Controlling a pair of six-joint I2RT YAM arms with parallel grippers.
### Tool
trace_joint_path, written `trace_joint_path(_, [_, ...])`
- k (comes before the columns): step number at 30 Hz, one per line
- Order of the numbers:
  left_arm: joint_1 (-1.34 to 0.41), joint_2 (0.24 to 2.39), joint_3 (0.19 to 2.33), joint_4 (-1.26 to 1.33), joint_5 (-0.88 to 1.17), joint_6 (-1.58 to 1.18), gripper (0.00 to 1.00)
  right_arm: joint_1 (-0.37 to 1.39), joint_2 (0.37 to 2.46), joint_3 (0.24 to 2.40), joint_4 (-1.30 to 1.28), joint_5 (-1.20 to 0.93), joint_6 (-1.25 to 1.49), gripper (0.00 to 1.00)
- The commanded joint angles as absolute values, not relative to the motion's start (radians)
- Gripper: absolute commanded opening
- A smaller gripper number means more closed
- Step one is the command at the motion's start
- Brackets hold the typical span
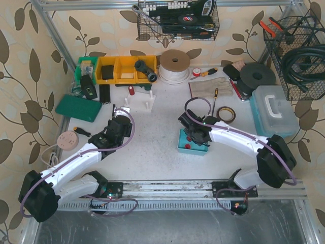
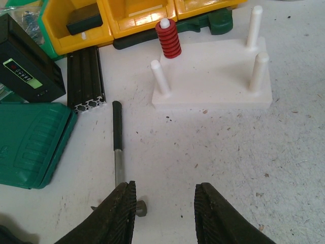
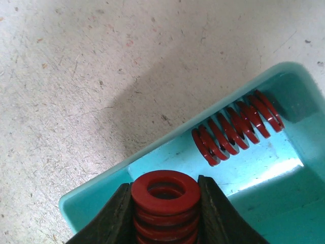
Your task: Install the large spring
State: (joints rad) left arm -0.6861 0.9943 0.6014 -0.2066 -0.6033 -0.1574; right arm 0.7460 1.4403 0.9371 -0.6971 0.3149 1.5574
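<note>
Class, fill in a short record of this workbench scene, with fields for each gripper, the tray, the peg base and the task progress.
right gripper: shut on held spring, at the teal tray
teal tray: loose spring lies on its side inside
left gripper: open, empty, above the table
peg base: four white pegs; mounted spring on one, three bare
progress: held spring not yet on a peg

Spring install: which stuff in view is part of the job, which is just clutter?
Job: held red spring, teal tray, loose spring in it, white peg board, mounted spring.
Clutter: green case, yellow bins, black extrusion, white spool.
</note>
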Motion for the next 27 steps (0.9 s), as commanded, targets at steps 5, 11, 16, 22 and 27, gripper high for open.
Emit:
trace_joint_path(5, [-0.682,0.980,0.595,-0.172,-0.604,-0.170,0.38,0.759,1.329,0.881,-0.618,0.401,1.320,0.12])
trace_joint_path(11, [-0.682,0.991,0.692,-0.246,-0.386,-0.247,0.43,0.760,1.182,0.846,-0.387,0.408,0.813,0.08])
trace_joint_path(16, [-0.681,1.020,0.823,-0.303,-0.165,-0.296,0.55,0.759,1.057,0.804,-0.244,0.344,0.429,0.08])
trace_joint_path(22, [-0.681,1.025,0.974,-0.408,-0.014,-0.319,0.64,0.761,0.973,0.682,-0.012,0.113,0.052,0.00])
trace_joint_path(27, [-0.681,0.985,1.044,-0.470,0.113,-0.264,0.68,0.785,0.921,0.548,0.256,-0.069,-0.142,0.00])
